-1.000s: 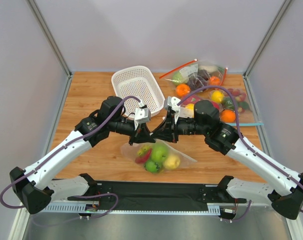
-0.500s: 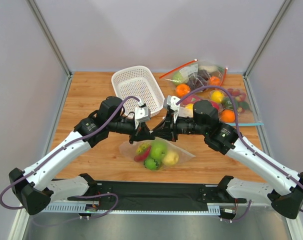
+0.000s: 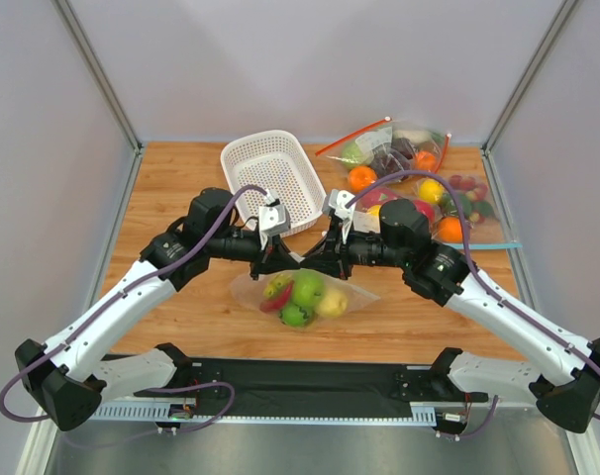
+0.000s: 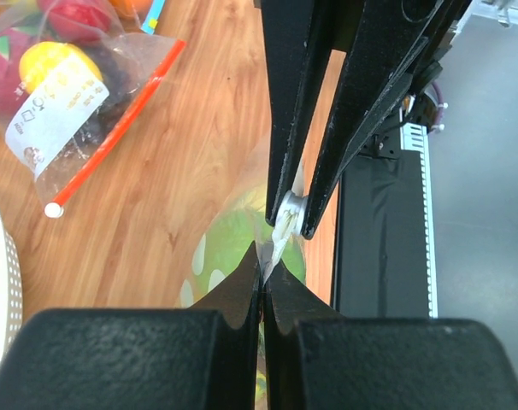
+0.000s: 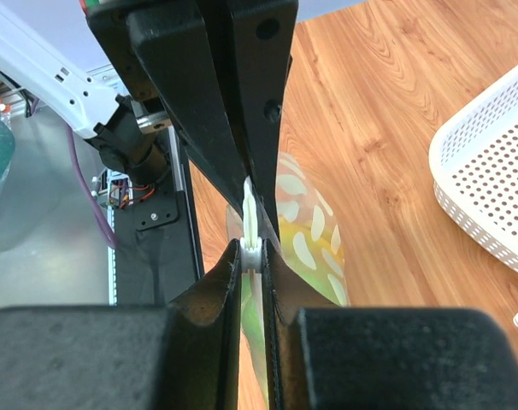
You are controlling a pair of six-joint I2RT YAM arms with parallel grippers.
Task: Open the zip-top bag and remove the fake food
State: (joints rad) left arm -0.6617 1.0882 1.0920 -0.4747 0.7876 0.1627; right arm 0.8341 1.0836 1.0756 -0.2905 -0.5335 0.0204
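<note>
Now, from above, left fingers [image 3: 281, 260] and right fingers [image 3: 318, 263] meet tip to tip at the far rim of the zip-top bag [image 3: 353, 294], fake food [image 3: 302, 294] lying nearward; left wrist: pinched shut on plastic; right wrist: clamped on the opposite lip, seemingly.

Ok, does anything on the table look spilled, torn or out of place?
Nothing stands out. The left fingers and right fingers both pinch the top edge of the dotted bag, fake food inside; the white basket sits upright.

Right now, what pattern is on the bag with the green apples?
White dots on the clear bag, best in the right wrist view.
</note>
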